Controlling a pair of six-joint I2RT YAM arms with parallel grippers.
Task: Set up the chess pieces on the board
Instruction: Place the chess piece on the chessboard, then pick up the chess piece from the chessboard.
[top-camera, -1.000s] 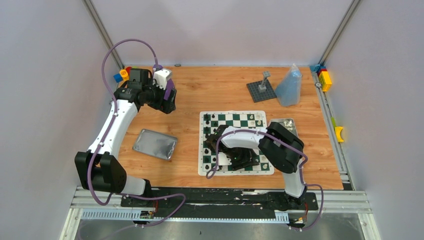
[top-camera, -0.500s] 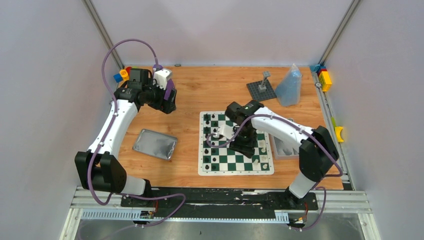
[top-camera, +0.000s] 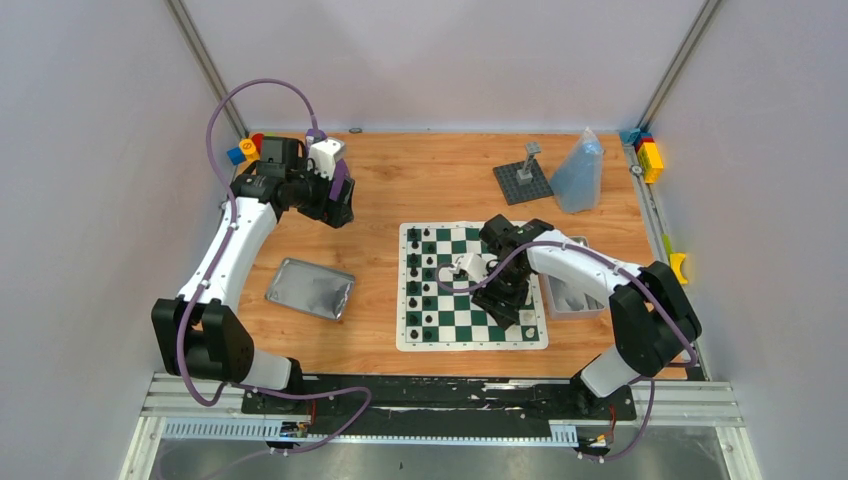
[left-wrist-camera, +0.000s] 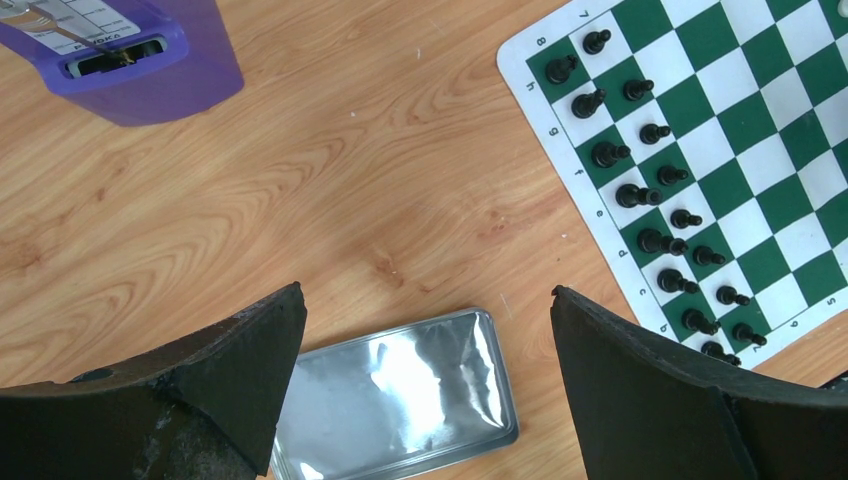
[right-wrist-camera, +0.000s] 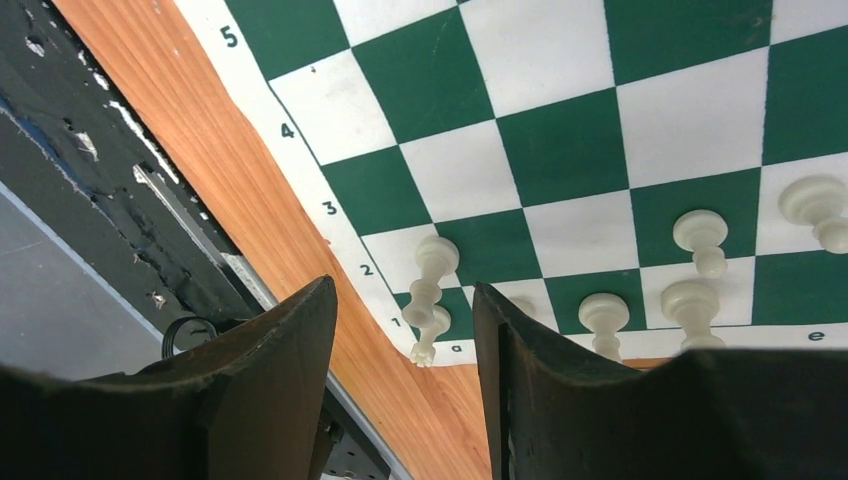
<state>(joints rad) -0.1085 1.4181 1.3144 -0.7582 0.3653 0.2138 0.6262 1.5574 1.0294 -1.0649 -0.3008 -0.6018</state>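
The wooden table (top-camera: 430, 180) carries the green-and-white board (top-camera: 470, 345) right of centre, its near border close to the table's front edge. Two files of black chess pieces (left-wrist-camera: 640, 195) line its left side; white chess pieces (right-wrist-camera: 700, 240) stand at the right. The right gripper (right-wrist-camera: 403, 290) hangs over the near-right corner, jaws apart, touching no piece. The left gripper (left-wrist-camera: 428, 300), spread wide, hovers behind the metal tin (left-wrist-camera: 400, 400); bare wood separates tin and board.

- Bright, even light fills all three views; shadows are soft and small.
- The silver tin (left-wrist-camera: 400, 390) shines with white glare.
- The right gripper (right-wrist-camera: 402, 295) looks dark and blurry up close.
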